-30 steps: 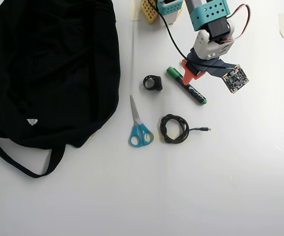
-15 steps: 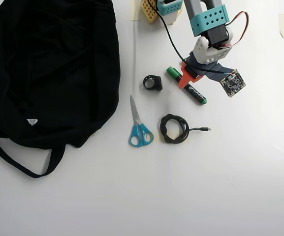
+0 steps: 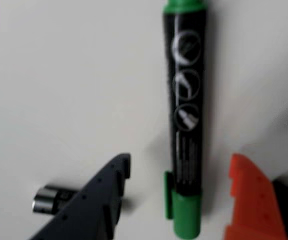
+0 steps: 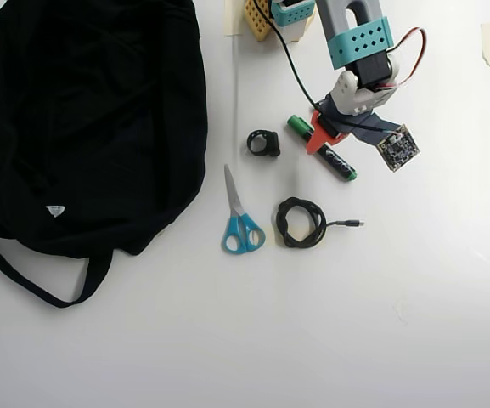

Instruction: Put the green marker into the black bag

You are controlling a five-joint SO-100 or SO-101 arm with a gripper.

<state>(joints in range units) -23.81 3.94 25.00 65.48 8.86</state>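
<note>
The green marker (image 3: pixel 187 125), black-barrelled with a green cap, lies flat on the white table and runs up the wrist view. It sits between my gripper's (image 3: pixel 181 165) dark finger (image 3: pixel 104 200) and orange finger (image 3: pixel 248 200), with a gap on each side. The gripper stands open around the marker's cap end. Seen from overhead, the marker (image 4: pixel 338 163) lies diagonally at upper centre, and my gripper (image 4: pixel 319 136) covers its middle. The black bag (image 4: pixel 83 119) fills the upper left, well apart from the marker.
A small black ring-shaped item (image 4: pixel 264 143) lies just left of the marker. Blue-handled scissors (image 4: pixel 240 217) and a coiled black cable (image 4: pixel 300 223) lie below. A small dark cylinder with a shiny end (image 3: pixel 49 199) shows beside the dark finger. The arm's base (image 4: pixel 287 13) stands at top centre.
My gripper has settled lower over the marker. The marker and the other items have not moved.
</note>
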